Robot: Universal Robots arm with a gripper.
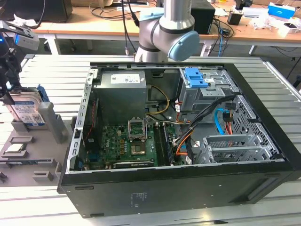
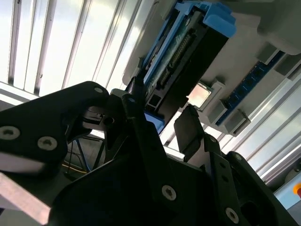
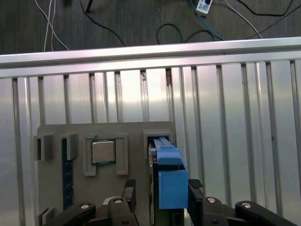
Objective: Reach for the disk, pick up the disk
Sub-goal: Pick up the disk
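The disk (image 1: pixel 28 112) stands on edge in a slot of the grey holder tray (image 1: pixel 51 125) at the exterior view's left, its silver body and white-blue label facing out. In the first wrist view, the disk (image 3: pixel 168 181) shows edge-on with its bright blue bracket. My gripper (image 3: pixel 162 192) is down over it, one black finger (image 3: pixel 130 192) apart from one face and the other finger (image 3: pixel 195 190) close by the opposite face. In the second wrist view, the disk (image 2: pixel 188 52) runs between the spread fingers of my gripper (image 2: pixel 162 113). The gripper (image 1: pixel 8 87) is open.
A small square silver chip (image 3: pixel 103 151) sits in a tray recess beside the disk. A dark blue memory stick (image 3: pixel 64 174) lies in another slot. The open computer case (image 1: pixel 263 183), with a blue latch (image 1: pixel 195 77) inside, stands to the exterior view's right on the slatted metal table (image 1: pixel 47 202).
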